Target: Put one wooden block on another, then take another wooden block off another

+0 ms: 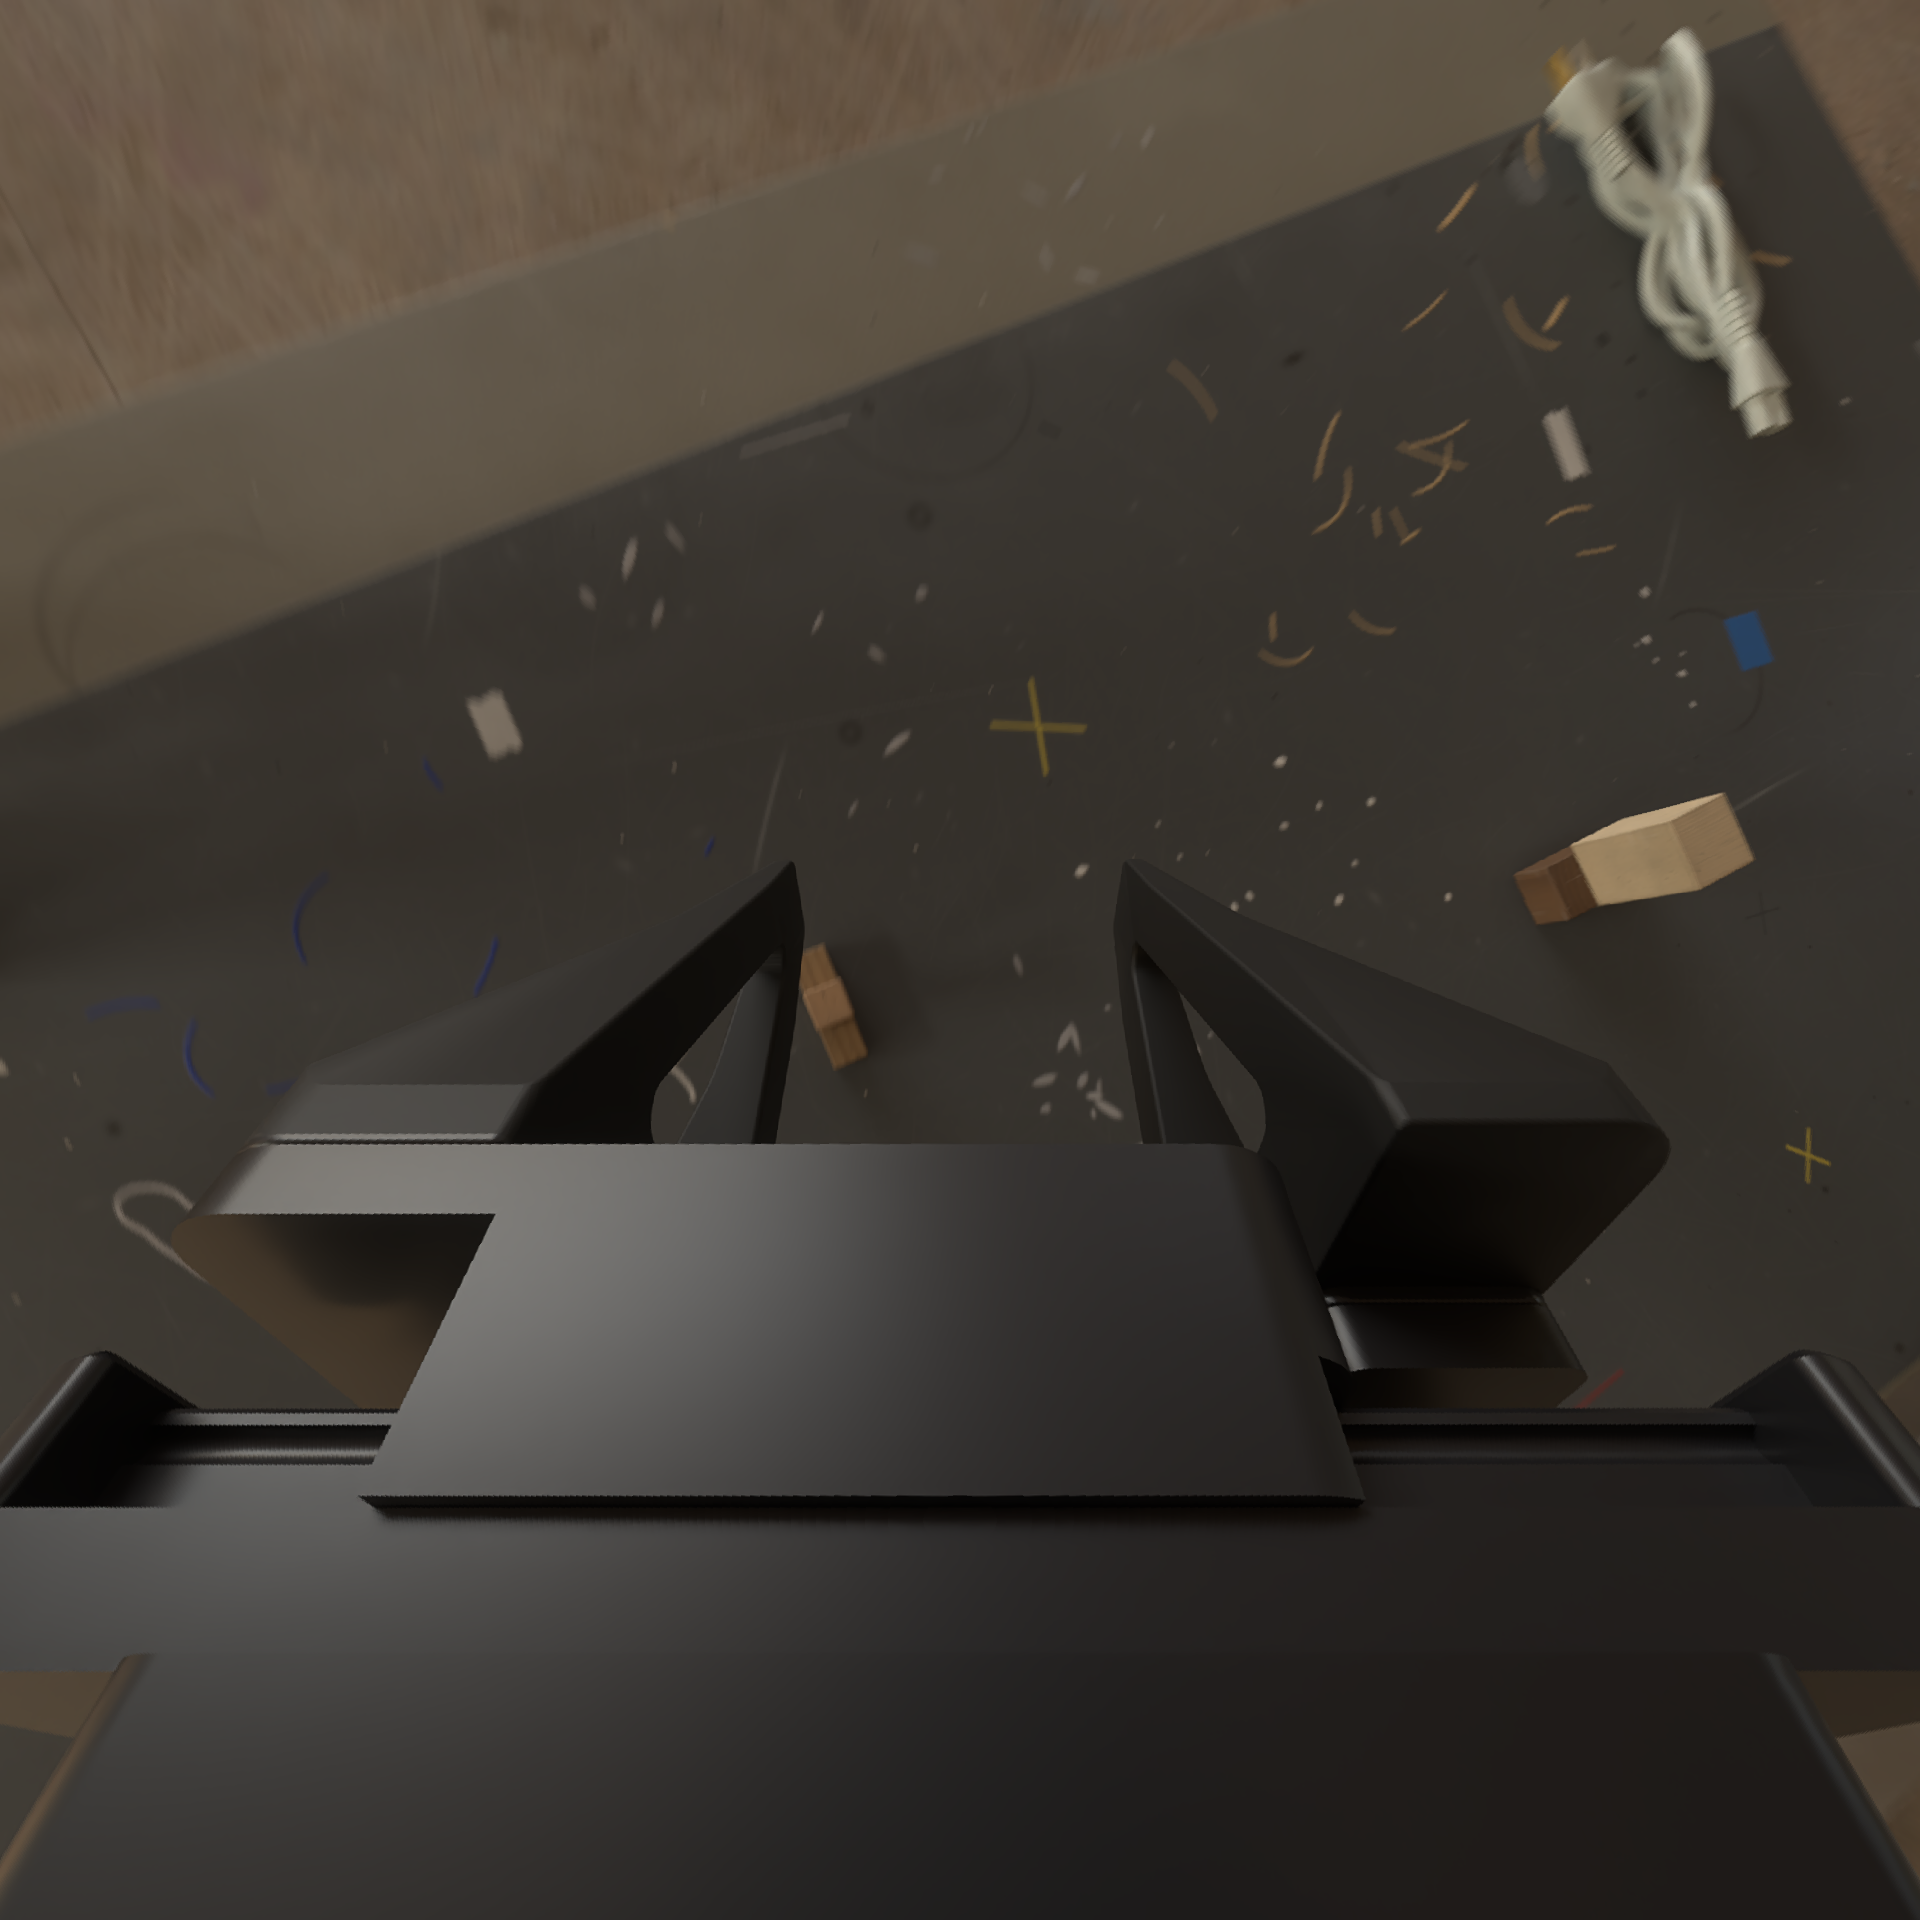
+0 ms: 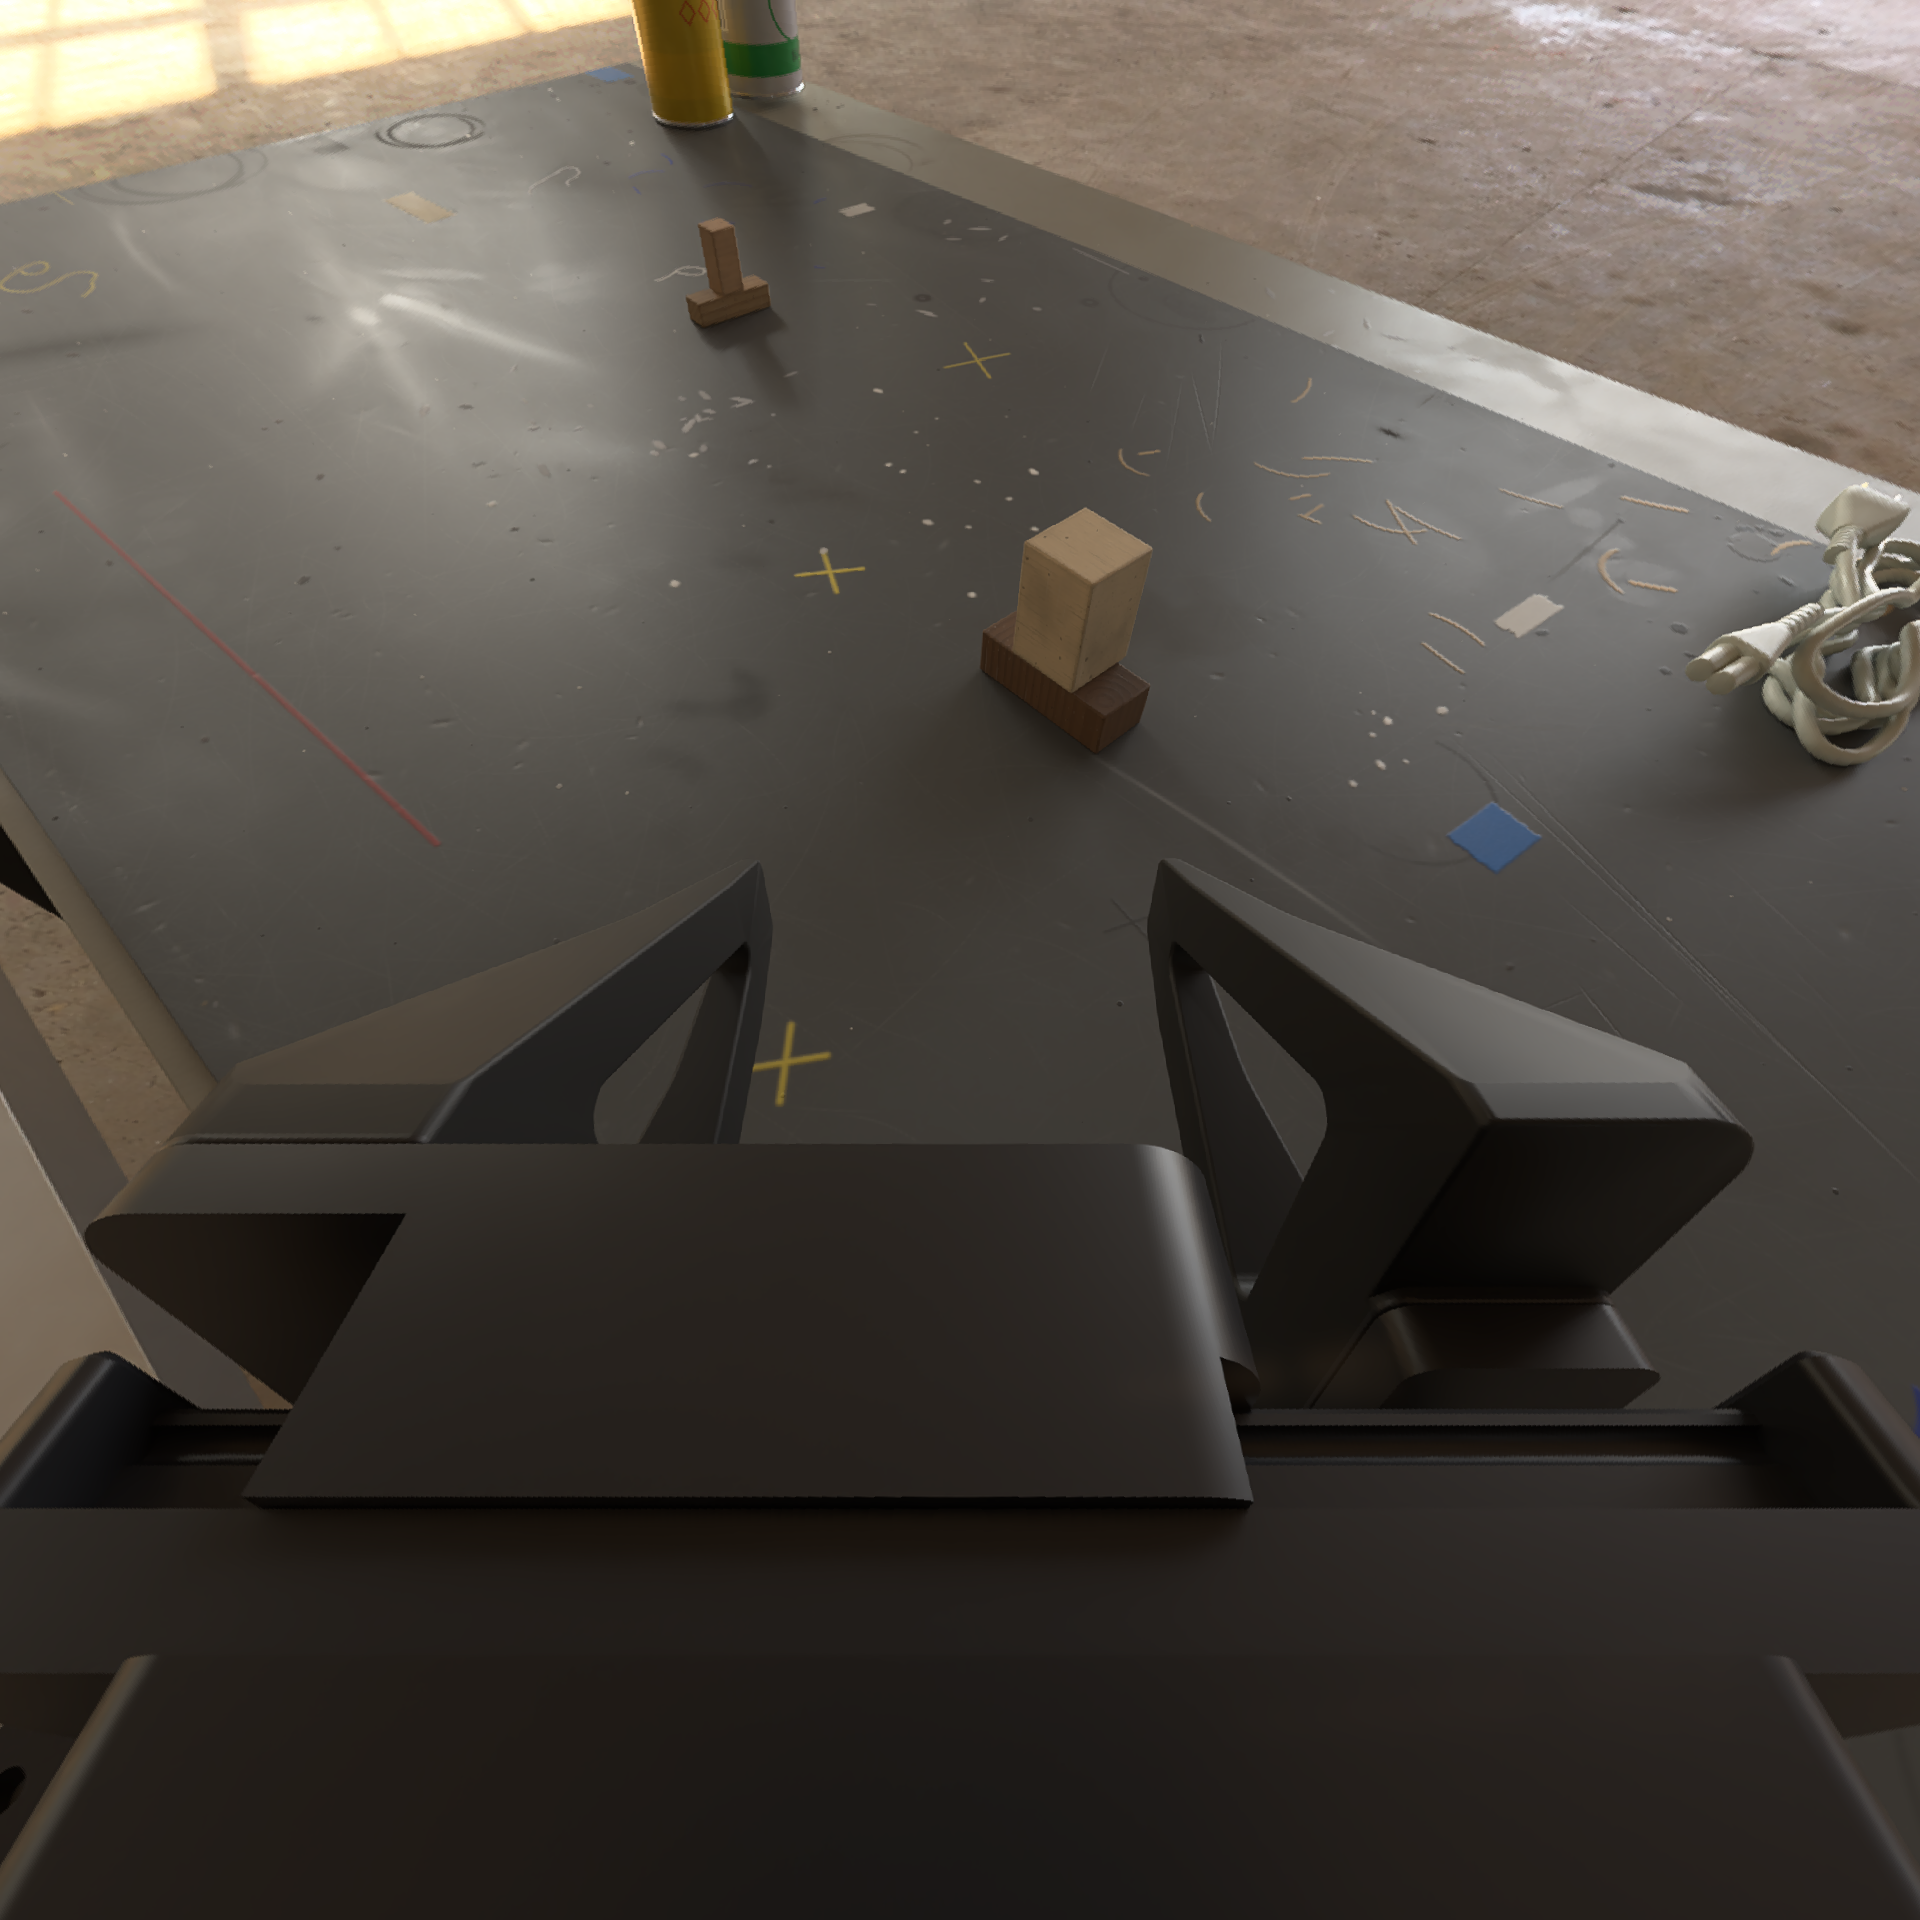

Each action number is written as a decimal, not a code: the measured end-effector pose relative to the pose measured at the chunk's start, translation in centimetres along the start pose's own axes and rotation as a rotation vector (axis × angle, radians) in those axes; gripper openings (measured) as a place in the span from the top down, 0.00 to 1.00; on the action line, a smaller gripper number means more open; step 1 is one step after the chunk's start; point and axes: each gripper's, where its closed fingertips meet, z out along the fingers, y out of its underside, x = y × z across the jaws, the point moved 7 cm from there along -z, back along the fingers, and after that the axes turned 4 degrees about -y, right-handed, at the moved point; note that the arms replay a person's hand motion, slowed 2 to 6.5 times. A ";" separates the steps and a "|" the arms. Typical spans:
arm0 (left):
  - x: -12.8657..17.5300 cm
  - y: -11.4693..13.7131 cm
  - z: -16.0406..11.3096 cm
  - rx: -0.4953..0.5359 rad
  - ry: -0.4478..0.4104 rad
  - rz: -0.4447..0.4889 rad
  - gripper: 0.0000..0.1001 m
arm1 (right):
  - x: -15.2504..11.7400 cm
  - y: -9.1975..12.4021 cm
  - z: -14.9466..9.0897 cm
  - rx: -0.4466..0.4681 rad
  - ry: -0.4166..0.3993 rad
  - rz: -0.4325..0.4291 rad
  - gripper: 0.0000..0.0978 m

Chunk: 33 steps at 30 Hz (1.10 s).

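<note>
A pale wooden block [image 2: 1084, 594] stands upright on a dark brown block [image 2: 1091, 707] near the middle of the dark table; the same pair shows in the left wrist view, pale block [image 1: 1652, 852] on dark block [image 1: 1546, 885]. Farther off, a slim brown block [image 2: 719, 255] stands upright on a flat brown block [image 2: 729, 301]; that pair also shows in the left wrist view [image 1: 831, 1003], just beyond my left fingertip. My left gripper [image 1: 956, 883] is open and empty, high above the table. My right gripper [image 2: 956, 883] is open and empty, short of the pale block.
A coiled white cable [image 2: 1839, 655] lies at the table's right edge, also in the left wrist view [image 1: 1673, 218]. A yellow can [image 2: 683, 62] and a white-and-green can [image 2: 764, 47] stand at the far edge. Blue tape [image 2: 1493, 834] and yellow crosses mark the table [image 2: 416, 582].
</note>
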 end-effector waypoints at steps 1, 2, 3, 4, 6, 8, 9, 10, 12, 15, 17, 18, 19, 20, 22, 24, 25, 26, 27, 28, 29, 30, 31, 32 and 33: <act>-0.6 0.4 0.2 -0.035 -0.004 -0.025 0.49 | 0.0 0.0 0.0 0.001 0.000 0.002 0.37; -1.0 0.9 0.4 -0.071 -0.006 -0.049 0.49 | 0.0 0.0 0.1 0.001 -0.001 0.003 0.37; -1.4 1.3 0.7 -0.109 -0.006 -0.070 0.49 | 0.0 0.0 0.1 0.001 -0.001 0.004 0.37; -1.8 1.7 0.9 -0.149 -0.004 -0.090 0.49 | 0.0 0.0 0.1 0.000 -0.001 0.005 0.37; -2.2 2.6 1.5 -0.222 0.006 -0.119 0.49 | 0.0 0.0 0.2 -0.002 -0.001 0.007 0.37; -2.4 3.3 2.0 -0.289 0.020 -0.140 0.49 | -0.1 0.1 0.3 -0.004 -0.003 0.007 0.37; -2.4 3.7 2.3 -0.319 0.024 -0.145 0.49 | -0.1 0.0 0.3 -0.005 -0.003 0.007 0.37; -2.5 4.1 2.6 -0.348 0.027 -0.149 0.49 | -0.1 0.0 0.3 -0.005 -0.004 0.007 0.37; -2.6 4.7 3.1 -0.397 0.028 -0.152 0.50 | -0.1 0.1 0.4 -0.007 -0.005 0.007 0.37; -2.7 5.4 3.9 -0.458 0.025 -0.152 0.50 | -0.1 0.1 0.5 -0.009 -0.006 0.006 0.37; -2.6 5.6 4.3 -0.489 0.027 -0.154 0.50 | -0.1 0.1 0.6 -0.010 -0.007 0.006 0.37; -2.6 5.7 4.6 -0.501 0.029 -0.155 0.50 | -0.1 0.1 0.6 -0.011 -0.007 0.006 0.37; -2.5 5.8 4.8 -0.513 0.030 -0.157 0.50 | -0.1 0.1 0.6 -0.012 -0.008 0.005 0.37; -2.5 5.9 5.1 -0.523 0.031 -0.160 0.50 | -0.1 0.1 0.6 -0.012 -0.008 0.005 0.37; -2.5 5.9 5.6 -0.539 0.030 -0.173 0.50 | -0.1 0.1 0.7 -0.012 -0.008 0.004 0.37; -2.5 6.0 6.1 -0.551 0.025 -0.192 0.50 | -0.1 0.1 0.7 -0.013 -0.008 0.004 0.37; -2.6 6.0 6.4 -0.555 0.022 -0.203 0.50 | -0.1 0.1 0.7 -0.014 -0.008 0.004 0.37; -2.6 6.0 6.6 -0.560 0.019 -0.214 0.50 | -0.1 0.1 0.7 -0.014 -0.008 0.005 0.37; -2.7 6.0 6.9 -0.565 0.016 -0.226 0.50 | -0.1 0.1 0.7 -0.014 -0.009 0.006 0.37; -2.8 6.0 7.1 -0.569 0.013 -0.237 0.50 | -0.1 0.1 0.7 -0.014 -0.009 0.006 0.37; -2.8 6.0 7.3 -0.574 0.010 -0.248 0.50 | -0.1 0.1 0.7 -0.014 -0.009 0.007 0.37; -2.9 6.0 7.6 -0.579 0.007 -0.260 0.50 | -0.1 0.2 0.7 -0.014 -0.009 0.008 0.37; -2.9 6.1 7.8 -0.585 0.004 -0.271 0.50 | -0.1 0.2 0.7 -0.015 -0.009 0.009 0.37; -3.0 6.1 8.0 -0.591 0.001 -0.282 0.50 | -0.1 0.2 0.7 -0.015 -0.010 0.010 0.37; -3.0 6.2 8.2 -0.597 -0.002 -0.292 0.50 | -0.1 0.2 0.8 -0.015 -0.010 0.012 0.37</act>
